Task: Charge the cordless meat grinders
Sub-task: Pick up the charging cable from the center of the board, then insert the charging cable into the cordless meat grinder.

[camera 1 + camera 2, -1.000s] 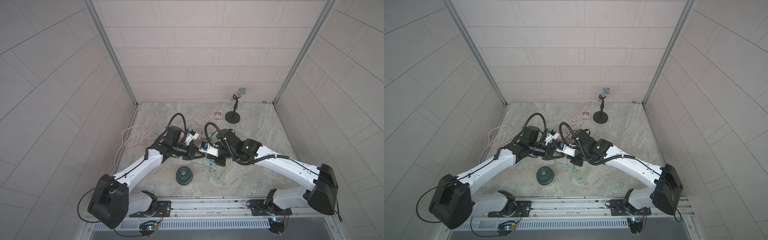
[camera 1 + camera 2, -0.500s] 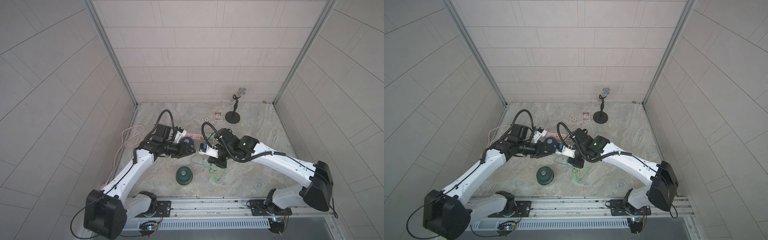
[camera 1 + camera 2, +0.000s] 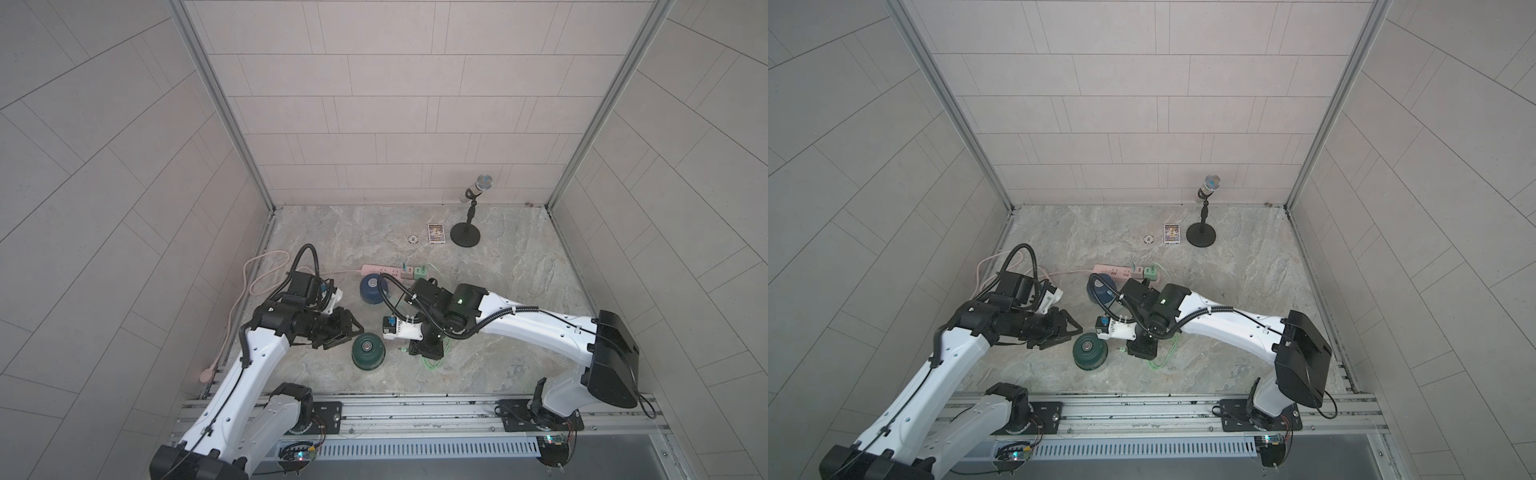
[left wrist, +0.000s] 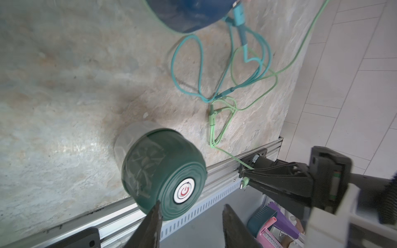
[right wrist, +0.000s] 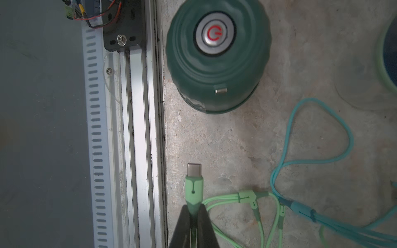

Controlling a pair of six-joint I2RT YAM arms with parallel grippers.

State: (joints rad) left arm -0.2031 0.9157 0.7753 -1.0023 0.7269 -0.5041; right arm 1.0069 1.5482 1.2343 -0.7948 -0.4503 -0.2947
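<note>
The dark green meat grinder [image 3: 368,351] is standing upright near the front edge of the table [image 3: 498,291], just behind the aluminium rail [image 3: 415,409]. Its silver power button [image 5: 214,32] is facing up. A small silver charging port [image 5: 221,90] is showing low on its side.

The left gripper [image 3: 351,334] is hovering just beside this grinder on its left. Its fingers are standing apart with nothing between them, and in the left wrist view one fingertip [image 4: 155,214] is overlapping the grinder's rim.

The right gripper [image 5: 194,209] is hanging just to the grinder's right, its fingers pinching the light green USB-C connector [image 5: 194,178]. The metal tip is pointing toward the port and staying clear of it. The light green cable [image 5: 221,198] is trailing in loops on the table beside a teal cable [image 5: 351,137].

Farther back, the dark blue meat grinder [image 3: 372,289] is sitting near the table's middle. A teal connector [image 4: 238,10] is reaching its side; I cannot tell whether it is seated.

Just behind it, the pink power strip [image 3: 380,271] is lying flat, carrying a pink adapter [image 3: 408,272] and a green adapter [image 3: 419,272].

Toward the back edge, a small card box [image 3: 435,233] is lying beside a microphone stand [image 3: 465,239].
</note>
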